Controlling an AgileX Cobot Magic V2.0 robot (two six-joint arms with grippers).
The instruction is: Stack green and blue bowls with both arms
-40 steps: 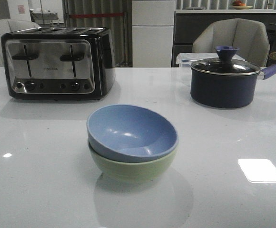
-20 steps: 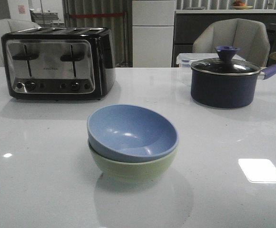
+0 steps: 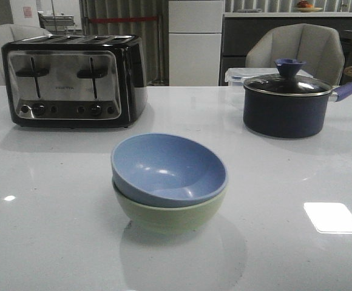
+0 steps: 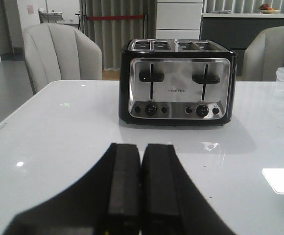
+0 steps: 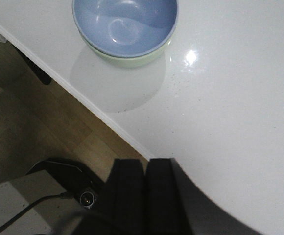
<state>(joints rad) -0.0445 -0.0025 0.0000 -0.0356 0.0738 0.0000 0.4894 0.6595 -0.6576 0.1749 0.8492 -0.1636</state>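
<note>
The dusty blue bowl (image 3: 167, 168) sits nested inside the pale green bowl (image 3: 170, 217) at the middle of the white table, near its front edge. Both also show in the right wrist view, the blue bowl (image 5: 125, 24) inside the green bowl (image 5: 127, 59). Neither arm shows in the front view. My left gripper (image 4: 142, 147) is shut and empty, low over the table's left side, facing the toaster. My right gripper (image 5: 146, 162) is shut and empty, held above the table's front edge, well apart from the bowls.
A black and chrome toaster (image 3: 73, 80) stands at the back left and also shows in the left wrist view (image 4: 178, 81). A dark navy saucepan with a lid (image 3: 288, 103) stands at the back right. Grey chairs (image 3: 297, 51) stand behind the table.
</note>
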